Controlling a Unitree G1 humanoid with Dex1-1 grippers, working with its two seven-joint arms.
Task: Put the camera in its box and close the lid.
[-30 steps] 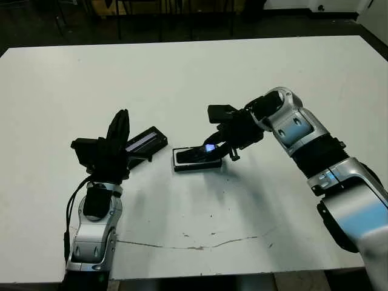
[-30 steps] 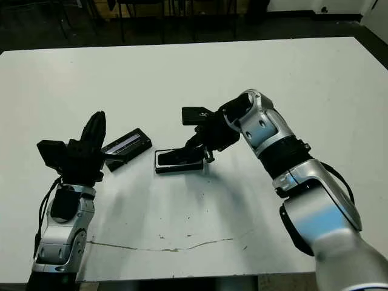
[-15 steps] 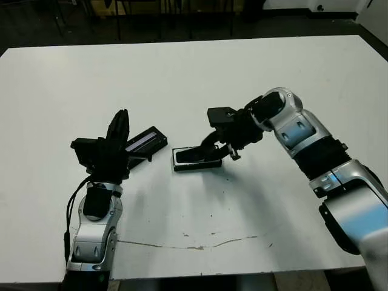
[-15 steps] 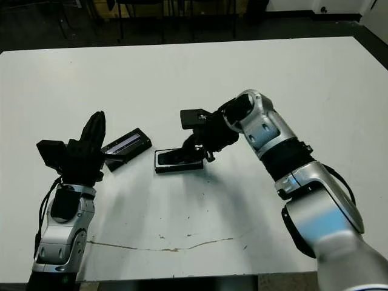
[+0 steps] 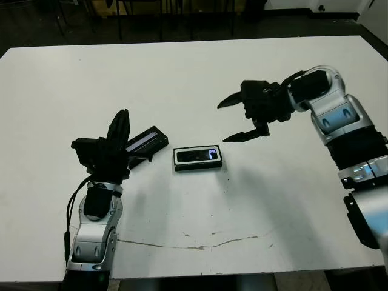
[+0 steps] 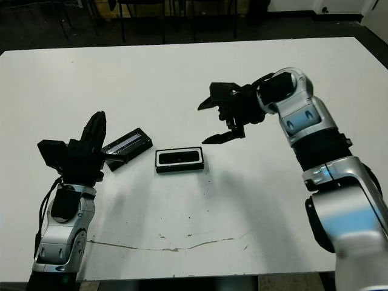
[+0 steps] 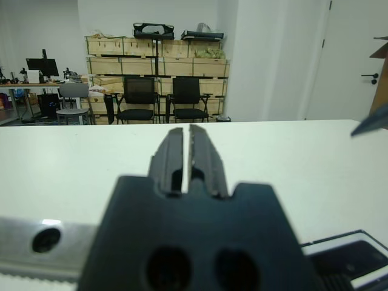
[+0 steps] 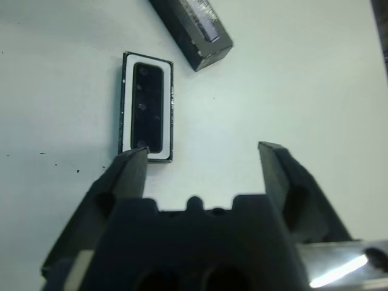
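- The box (image 5: 199, 158), camera (image 5: 198, 156) lying inside it, has bare table (image 5: 242, 206) on its near and right sides; nothing hangs over it
- The lid (image 5: 145, 140) lies just beside the box's left end (a narrow gap)
- The left gripper (image 5: 119, 125) rises beside the lid, crowding its left side
- The right gripper (image 5: 237, 119), fingers spread, hangs above the table just right of the box
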